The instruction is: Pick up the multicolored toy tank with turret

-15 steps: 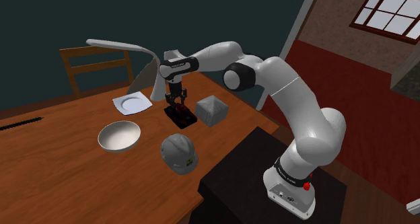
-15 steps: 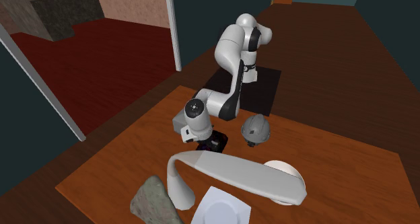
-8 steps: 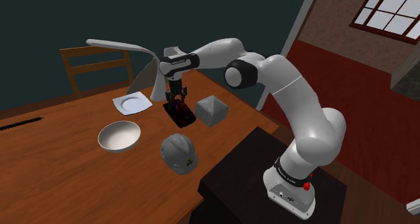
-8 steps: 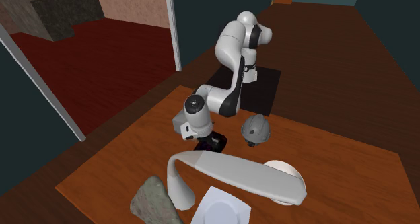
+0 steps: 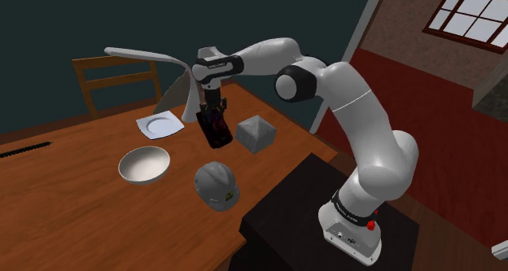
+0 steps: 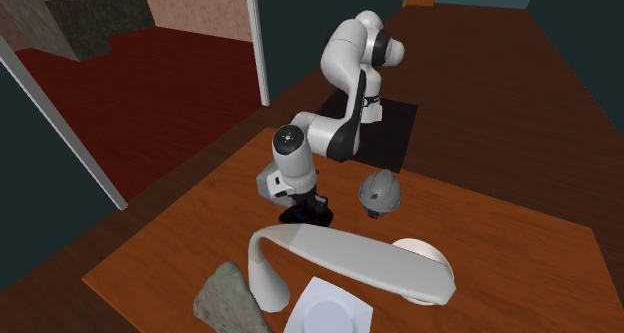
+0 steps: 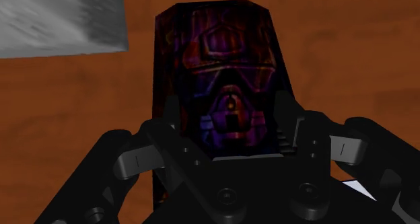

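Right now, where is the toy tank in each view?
Shoulder view: toy tank near the centre, under the gripper, left of a grey block.
Second exterior view: toy tank under the arm's wrist, near the centre.
Wrist view: toy tank clasped between the black fingers, beside the grey block.
Shared landmark: grey helmet, nearer the stand than the tank in both exterior views.

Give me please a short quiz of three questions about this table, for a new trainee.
1. True or false: the gripper is shut on the toy tank.
2. Which thing lies nearest the stand? A bowl, B helmet, C plate.
3. Fill in: in the shoulder view, the grey block lies to the toy tank's ___.
Key: 1 true; 2 B; 3 right.
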Controlling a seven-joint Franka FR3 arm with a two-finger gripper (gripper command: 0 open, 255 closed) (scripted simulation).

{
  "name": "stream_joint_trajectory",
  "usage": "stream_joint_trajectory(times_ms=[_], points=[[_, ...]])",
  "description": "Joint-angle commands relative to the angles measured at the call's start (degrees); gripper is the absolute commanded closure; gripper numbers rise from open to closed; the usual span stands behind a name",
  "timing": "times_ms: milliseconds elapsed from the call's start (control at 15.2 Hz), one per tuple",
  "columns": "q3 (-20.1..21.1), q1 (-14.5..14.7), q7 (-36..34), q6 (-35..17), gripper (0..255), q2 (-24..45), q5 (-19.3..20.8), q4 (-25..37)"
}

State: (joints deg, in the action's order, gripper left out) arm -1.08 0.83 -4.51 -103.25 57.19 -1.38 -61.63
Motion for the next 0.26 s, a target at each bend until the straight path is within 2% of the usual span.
stream_joint_trajectory(times_ms=[0, 198], points=[[0.0, -0.1, 0.1, 1.0, 255, -0.9, 0.0, 0.2], [0.0, -0.1, 0.1, 1.5, 255, -1.3, 0.0, 0.3]])
